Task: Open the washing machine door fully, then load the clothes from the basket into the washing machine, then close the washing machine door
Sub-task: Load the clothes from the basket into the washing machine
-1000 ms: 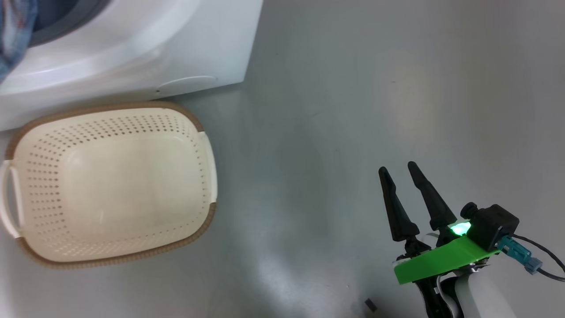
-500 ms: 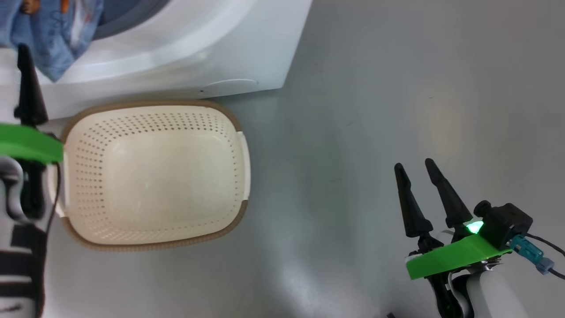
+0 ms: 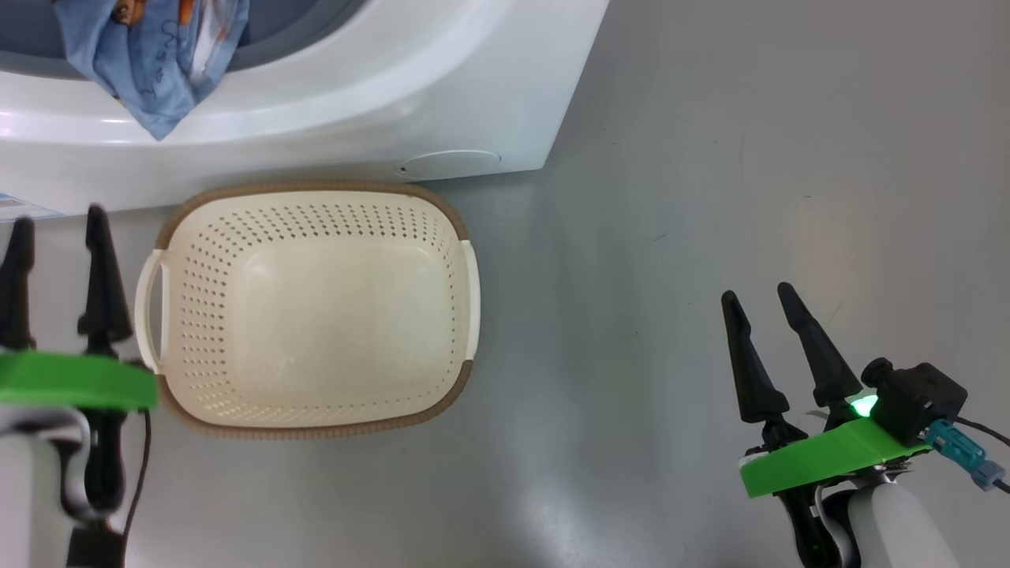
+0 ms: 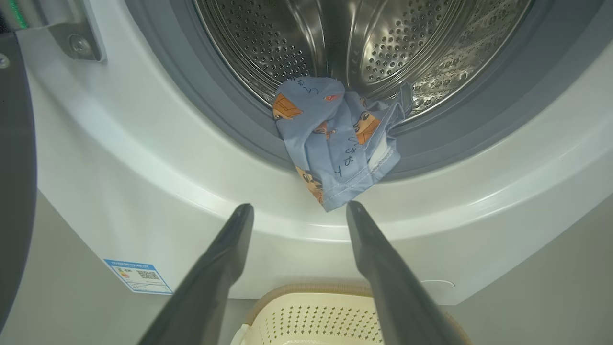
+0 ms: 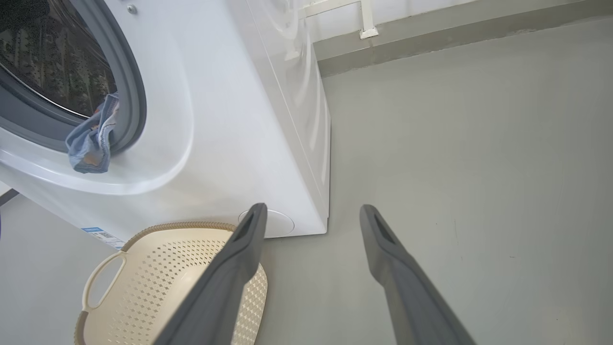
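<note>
Your basket point(image 3: 316, 308): on floor point(image 3: 710, 158), long axis along washing machine point(image 3: 473, 95) front; clothes point(image 4: 335, 139) hang tip-down from the washer's mouth; left gripper point(image 3: 57, 219), right gripper point(image 3: 756, 293) fingers apart

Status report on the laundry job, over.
Left gripper and right gripper open, empty. Basket empty. Clothes hang half out of the washer. Likely to foul the door on closing.

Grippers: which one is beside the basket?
The left gripper: its open, empty fingers stand just beside a side handle of the basket. The right gripper hangs well apart from it, over the grey floor.
</note>
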### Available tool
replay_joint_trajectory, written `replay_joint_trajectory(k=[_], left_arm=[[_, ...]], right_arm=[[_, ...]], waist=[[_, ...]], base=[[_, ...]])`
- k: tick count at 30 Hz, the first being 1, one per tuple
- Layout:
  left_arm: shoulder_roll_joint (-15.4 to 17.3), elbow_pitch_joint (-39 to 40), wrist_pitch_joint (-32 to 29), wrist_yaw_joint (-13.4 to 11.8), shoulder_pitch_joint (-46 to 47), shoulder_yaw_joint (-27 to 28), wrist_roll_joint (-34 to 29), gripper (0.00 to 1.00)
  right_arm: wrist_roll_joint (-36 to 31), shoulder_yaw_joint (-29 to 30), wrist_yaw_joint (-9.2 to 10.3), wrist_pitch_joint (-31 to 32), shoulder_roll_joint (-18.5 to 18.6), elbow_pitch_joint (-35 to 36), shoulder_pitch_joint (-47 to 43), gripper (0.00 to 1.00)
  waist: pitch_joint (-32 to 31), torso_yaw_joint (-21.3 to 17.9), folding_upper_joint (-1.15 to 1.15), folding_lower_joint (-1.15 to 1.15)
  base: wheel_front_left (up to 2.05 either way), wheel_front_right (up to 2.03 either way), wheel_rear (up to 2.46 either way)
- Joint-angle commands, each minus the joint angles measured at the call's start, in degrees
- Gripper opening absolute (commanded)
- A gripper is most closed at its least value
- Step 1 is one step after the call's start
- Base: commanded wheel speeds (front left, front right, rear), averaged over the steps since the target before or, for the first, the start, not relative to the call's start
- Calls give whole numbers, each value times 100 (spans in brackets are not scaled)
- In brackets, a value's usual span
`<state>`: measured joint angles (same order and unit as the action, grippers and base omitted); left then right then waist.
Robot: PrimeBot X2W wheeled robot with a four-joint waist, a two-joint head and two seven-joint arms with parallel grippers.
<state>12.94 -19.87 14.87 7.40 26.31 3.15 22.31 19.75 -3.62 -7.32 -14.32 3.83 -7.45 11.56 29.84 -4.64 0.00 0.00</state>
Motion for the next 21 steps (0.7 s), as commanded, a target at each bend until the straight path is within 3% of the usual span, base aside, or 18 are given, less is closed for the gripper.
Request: replay_joint_trajectory(k=[1, 12, 21], left_arm=[[182, 188, 13, 9, -147, 222, -53, 100], [-107, 1212, 13, 9, -1403, 478, -163, 100], [-217, 1432, 13, 9, -1622, 546, -179, 100]], right_arm=[[-41, -126, -17, -68, 27, 112, -129, 100], [-3, -154, -17, -68, 94, 70, -137, 100], [19, -187, -17, -68, 121, 38, -151, 100]], waist=[[-17, 8, 0, 0], [-109, -10, 0, 0], [-201, -57, 0, 0]], base=[[0, 0, 0], [0, 0, 0], [0, 0, 0]])
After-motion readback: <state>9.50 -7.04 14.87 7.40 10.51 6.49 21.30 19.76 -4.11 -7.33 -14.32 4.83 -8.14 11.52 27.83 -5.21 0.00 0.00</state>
